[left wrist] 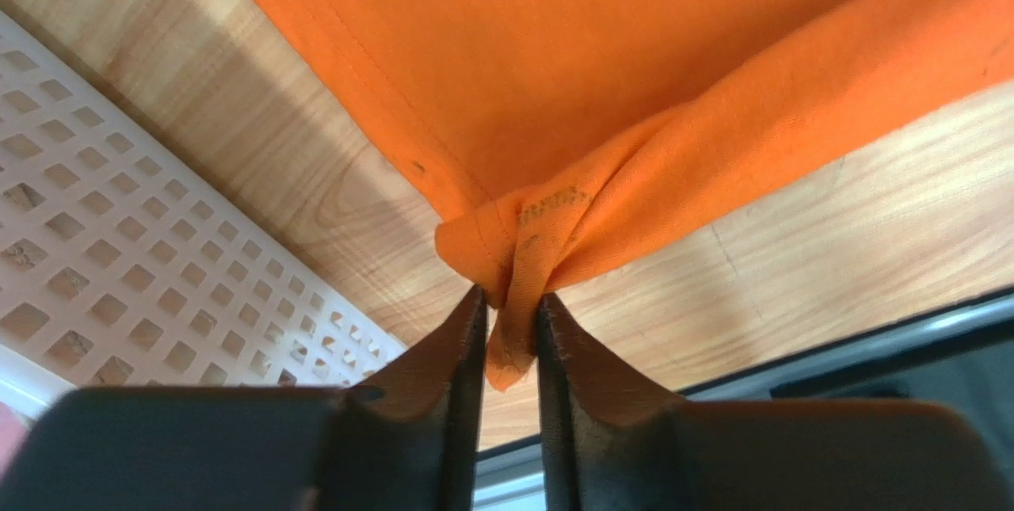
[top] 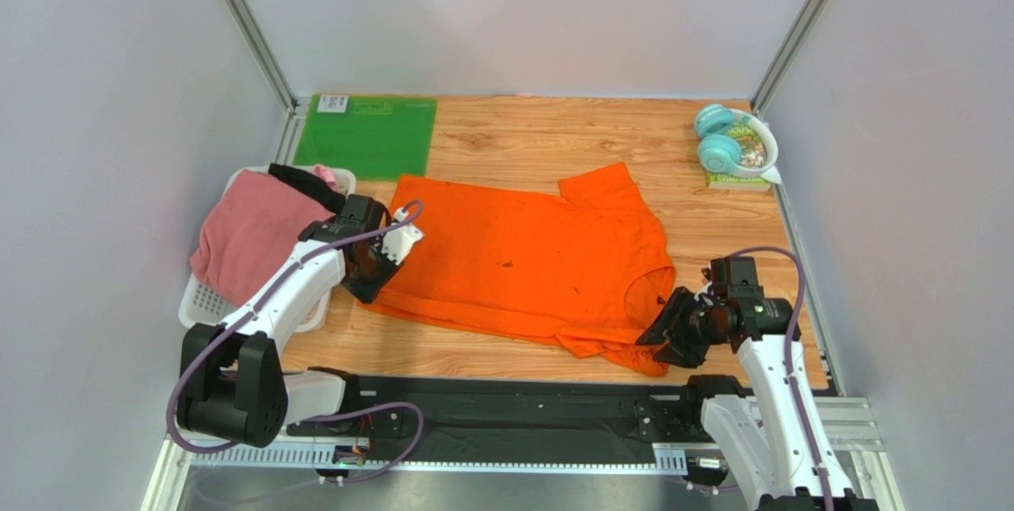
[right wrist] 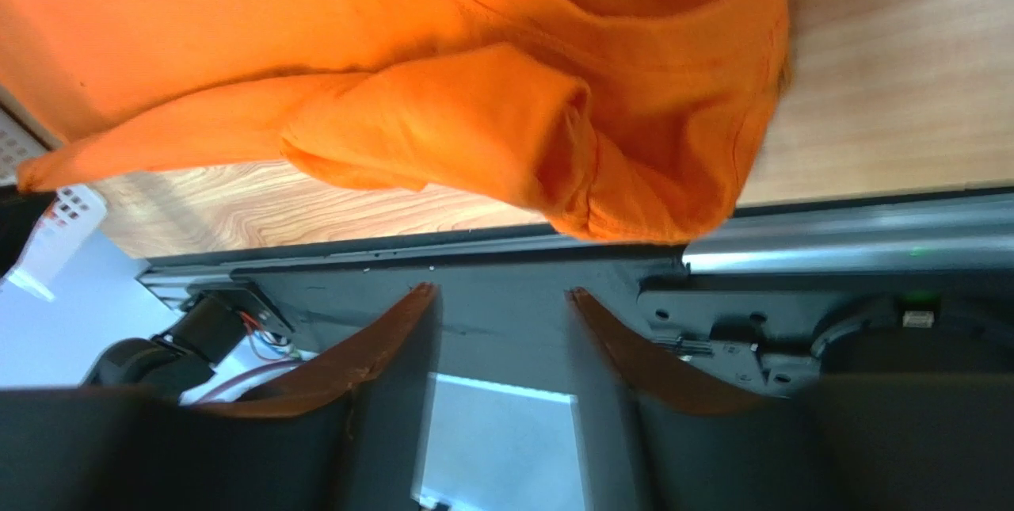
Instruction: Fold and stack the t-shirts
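Observation:
The orange t-shirt lies spread on the wooden table, its right part bunched and folded over near the front edge. My left gripper is at the shirt's near left corner. Its jaws stand a narrow gap apart, and the twisted corner of orange cloth hangs loosely between them. My right gripper is just off the shirt's near right edge, open, with nothing between its fingers. A pink t-shirt and a black t-shirt lie in the white basket at the left.
The basket's perforated wall is close to my left gripper. A green mat lies at the back left. Teal headphones and a small green box sit at the back right. A black rail runs along the near edge.

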Controlling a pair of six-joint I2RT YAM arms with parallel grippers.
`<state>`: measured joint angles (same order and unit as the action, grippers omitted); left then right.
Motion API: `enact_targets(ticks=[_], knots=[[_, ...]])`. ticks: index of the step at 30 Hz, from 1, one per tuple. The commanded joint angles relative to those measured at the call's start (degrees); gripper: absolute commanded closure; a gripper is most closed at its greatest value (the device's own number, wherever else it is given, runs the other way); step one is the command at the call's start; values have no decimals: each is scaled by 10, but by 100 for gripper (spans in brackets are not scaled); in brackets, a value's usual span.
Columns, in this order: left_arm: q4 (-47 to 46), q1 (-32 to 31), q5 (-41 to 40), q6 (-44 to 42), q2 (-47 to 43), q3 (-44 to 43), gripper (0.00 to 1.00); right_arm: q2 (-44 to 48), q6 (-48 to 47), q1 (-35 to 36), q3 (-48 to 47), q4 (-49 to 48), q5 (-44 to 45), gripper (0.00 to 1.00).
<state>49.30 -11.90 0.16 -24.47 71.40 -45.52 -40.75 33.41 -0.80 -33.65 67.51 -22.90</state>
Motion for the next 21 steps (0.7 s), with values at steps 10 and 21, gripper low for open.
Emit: enact_targets(ticks=[10,21], knots=[[71,4,-34,-7,7,-189,7,-166,12,4,-241,-125,53,31],[-10,2,-12,45,307,-373,8,-488,20,5,-342,-309,-12,54]])
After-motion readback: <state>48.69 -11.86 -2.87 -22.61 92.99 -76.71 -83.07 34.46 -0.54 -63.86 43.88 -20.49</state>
